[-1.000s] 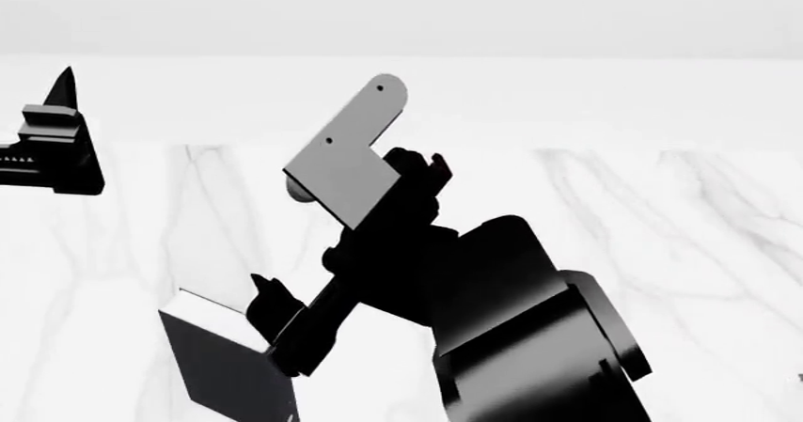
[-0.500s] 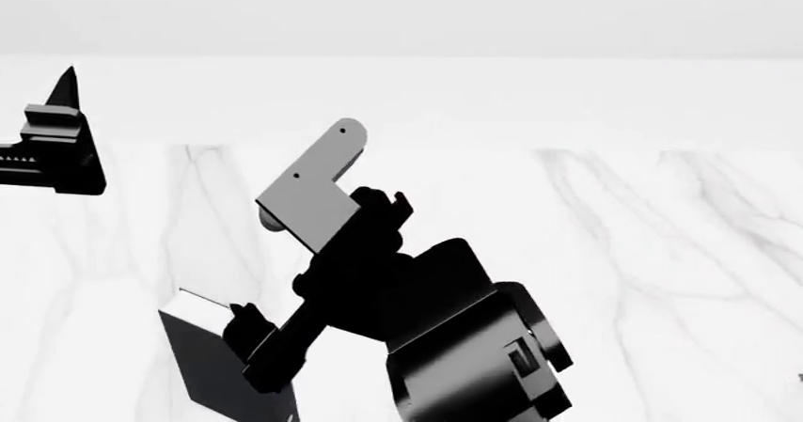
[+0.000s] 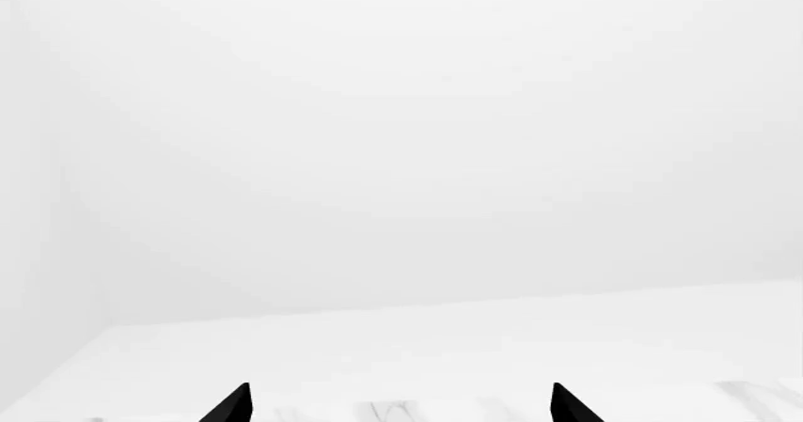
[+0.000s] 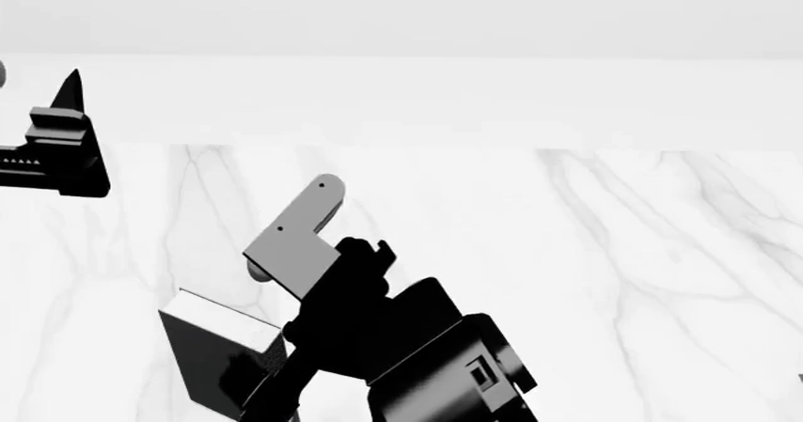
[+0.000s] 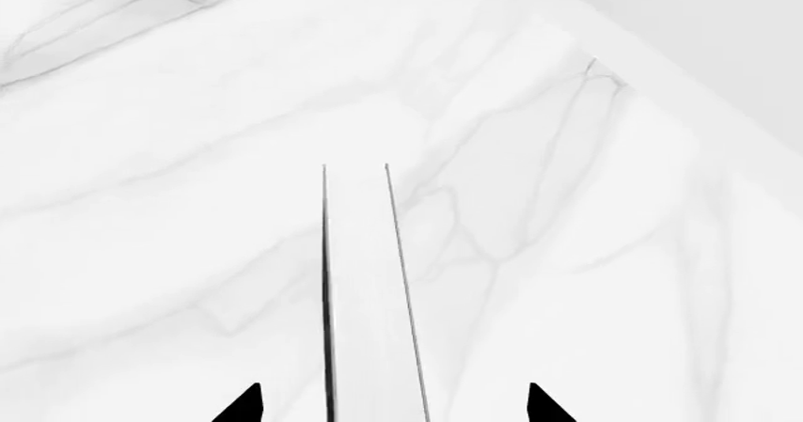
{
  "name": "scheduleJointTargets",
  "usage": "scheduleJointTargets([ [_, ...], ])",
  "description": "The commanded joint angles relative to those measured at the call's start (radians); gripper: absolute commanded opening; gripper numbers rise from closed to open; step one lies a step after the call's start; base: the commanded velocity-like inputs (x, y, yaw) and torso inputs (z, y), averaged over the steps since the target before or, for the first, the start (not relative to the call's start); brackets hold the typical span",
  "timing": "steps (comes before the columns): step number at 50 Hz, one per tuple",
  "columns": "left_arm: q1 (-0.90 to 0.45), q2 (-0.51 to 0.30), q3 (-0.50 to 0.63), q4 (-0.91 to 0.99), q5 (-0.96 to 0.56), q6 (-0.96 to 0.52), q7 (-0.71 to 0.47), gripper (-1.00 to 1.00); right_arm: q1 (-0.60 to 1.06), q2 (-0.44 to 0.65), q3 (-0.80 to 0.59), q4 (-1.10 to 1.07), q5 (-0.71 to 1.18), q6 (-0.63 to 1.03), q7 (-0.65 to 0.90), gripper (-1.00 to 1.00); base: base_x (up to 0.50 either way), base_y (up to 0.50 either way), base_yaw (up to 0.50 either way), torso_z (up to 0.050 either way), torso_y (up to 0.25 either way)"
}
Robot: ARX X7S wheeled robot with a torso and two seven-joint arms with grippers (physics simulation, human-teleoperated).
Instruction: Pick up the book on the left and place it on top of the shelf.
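The book (image 4: pixel 213 366) stands on the marble table at the lower left of the head view, black with a white page edge on top. My right arm (image 4: pixel 401 347) reaches down beside it, and a grey bracket (image 4: pixel 295 239) sticks up from its wrist. In the right wrist view the book (image 5: pixel 370 328) appears edge-on, a pale strip between two thin dark lines. It runs between the spread fingertips of my right gripper (image 5: pixel 391 408), which is open, with a gap on either side. My left gripper (image 3: pixel 401 406) is open with nothing between its tips; it shows at the far left (image 4: pixel 56 149). The shelf is out of view.
The white marble-veined table (image 4: pixel 603 253) fills most of the head view. Its far edge (image 4: pixel 502 147) meets a plain white wall. A tiny dark speck (image 4: pixel 798 379) sits at the right border.
My right arm has come down and to the left, bringing its gripper over the book. The book and my left gripper have not moved.
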Motion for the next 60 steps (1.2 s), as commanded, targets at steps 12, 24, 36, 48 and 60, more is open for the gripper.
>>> scheduleJointTargets([
  [12,0.005,-0.003,0.007,-0.005,-0.007,0.009,-0.005,1.00,0.015,-0.017,-0.053,0.119,0.029,-0.076,0.006,1.00,0.00,0.00,0.00,0.000,0.000],
  [24,0.006,-0.007,0.013,-0.010,-0.010,0.016,-0.007,1.00,0.050,-0.039,-0.155,0.290,0.127,-0.189,0.040,1.00,0.00,0.00,0.00,0.000,0.000],
  [36,0.008,-0.009,0.012,-0.009,-0.015,0.017,-0.010,1.00,0.115,-0.040,-0.432,0.457,0.409,-0.326,0.119,1.00,0.00,0.00,0.00,0.000,0.000],
  [48,0.007,-0.012,0.015,-0.014,-0.017,0.020,-0.015,1.00,0.151,-0.041,-0.700,0.552,0.666,-0.418,0.187,1.00,0.00,0.00,0.00,0.000,0.000],
  [60,0.011,-0.014,0.016,-0.011,-0.021,0.019,-0.018,1.00,0.159,-0.040,-0.760,0.546,0.719,-0.459,0.185,-1.00,0.00,0.00,0.00,0.000,0.000],
])
